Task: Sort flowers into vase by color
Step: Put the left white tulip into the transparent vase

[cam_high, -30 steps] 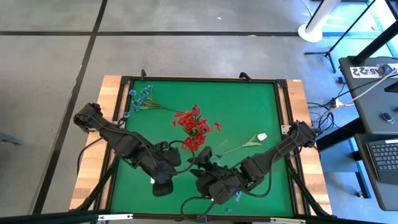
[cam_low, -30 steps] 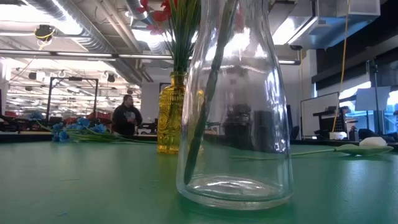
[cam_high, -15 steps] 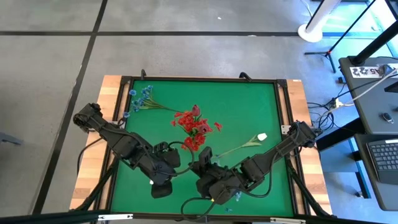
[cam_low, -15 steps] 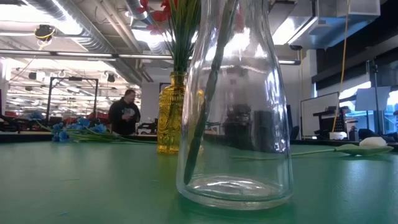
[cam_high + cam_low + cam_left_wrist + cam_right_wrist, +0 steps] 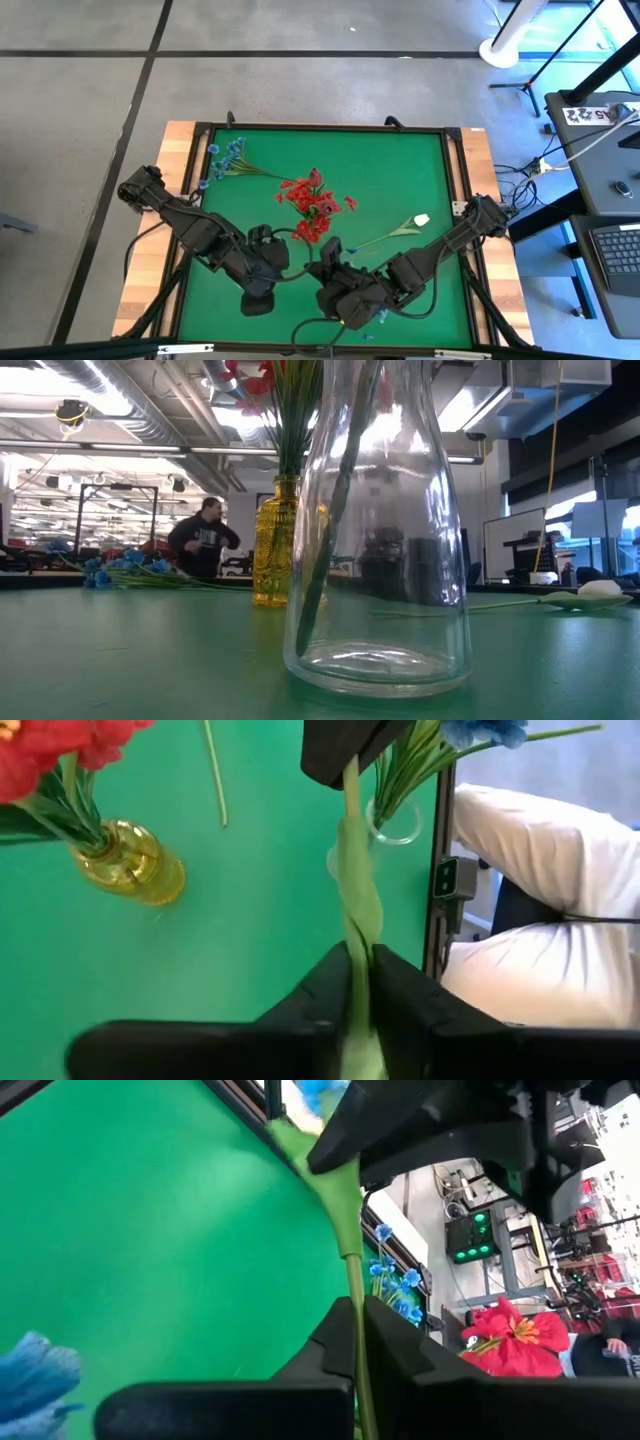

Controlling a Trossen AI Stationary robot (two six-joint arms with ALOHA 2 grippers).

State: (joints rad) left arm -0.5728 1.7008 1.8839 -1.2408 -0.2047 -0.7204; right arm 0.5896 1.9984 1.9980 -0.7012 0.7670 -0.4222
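Note:
A thin green flower stem with a leaf (image 5: pixel 357 890) spans between my two grippers above the table's near middle; its blossom does not show. My left gripper (image 5: pixel 358 970) (image 5: pixel 283 276) and my right gripper (image 5: pixel 355 1315) (image 5: pixel 326 268) are both shut on it. Red flowers stand in a yellow vase (image 5: pixel 130 865) (image 5: pixel 274 550). Blue flowers stand in a clear glass vase (image 5: pixel 396 820) (image 5: pixel 375 530) near the front edge. A blue spray (image 5: pixel 225 160) and a white bud (image 5: pixel 421 218) lie on the mat. My left gripper pinches the stem's leafy stretch (image 5: pixel 358 935) between its two fingers. From there the stem runs on to the other gripper, clear of the mat. My right gripper pinches the bare stem (image 5: pixel 351 1285) between its two fingers, a short way from the left gripper's hold. The stem stays clear of the mat.
The green mat (image 5: pixel 400 170) lies in a dark frame on a wooden table. The white bud's stem (image 5: pixel 385 237) lies just beyond my right arm. A person (image 5: pixel 205 540) stands in the room far behind the table.
Both arms have stayed almost where they were, with the stem still between them. The person in the room behind has shifted a little to the right.

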